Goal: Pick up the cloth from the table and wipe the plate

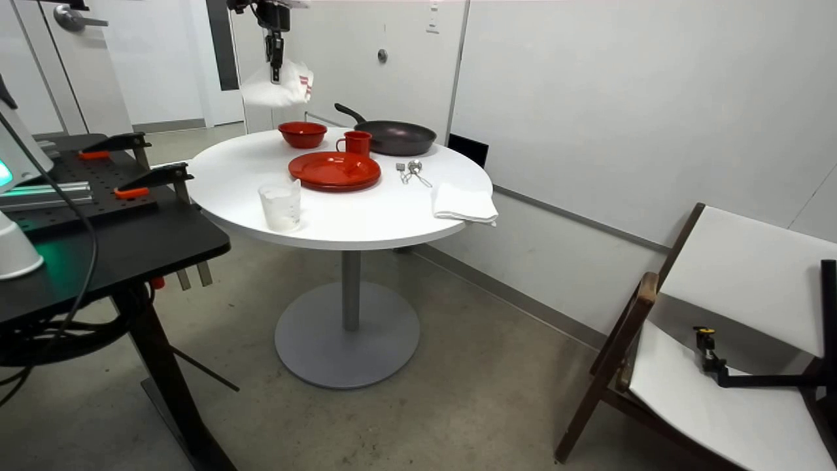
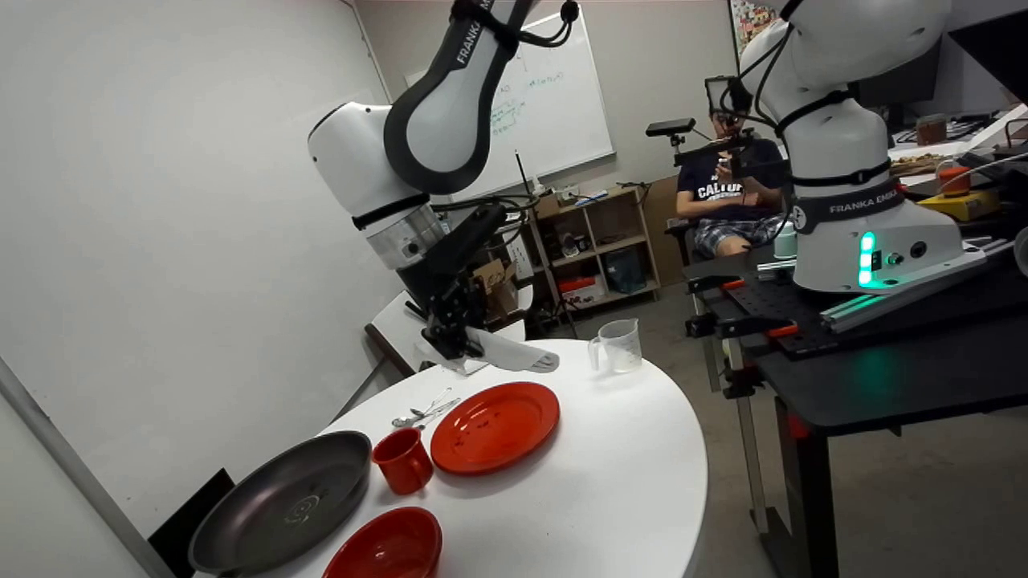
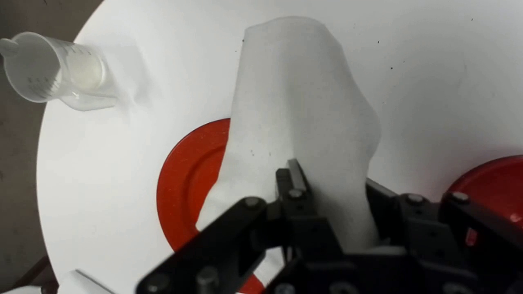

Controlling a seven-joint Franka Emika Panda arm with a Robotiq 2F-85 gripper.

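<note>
Between the fingers of the pincer (image 3: 331, 173), the cloth (image 3: 302, 90) hangs gathered, a loose flap reaching past the tips. The pincer stands partway closed, clasping bunched layers. Thin, light and limp by its look, the cloth should take a firm squeeze unharmed but may crumple when pushed; a grip near its middle, as here, ought to leave the flap free to drag. Lower than the pincer, partly screened by cloth in the wrist view but apart from it, the plate (image 2: 495, 429) lies on the table (image 2: 618, 482); whether squarely underneath is hard to tell.
</note>
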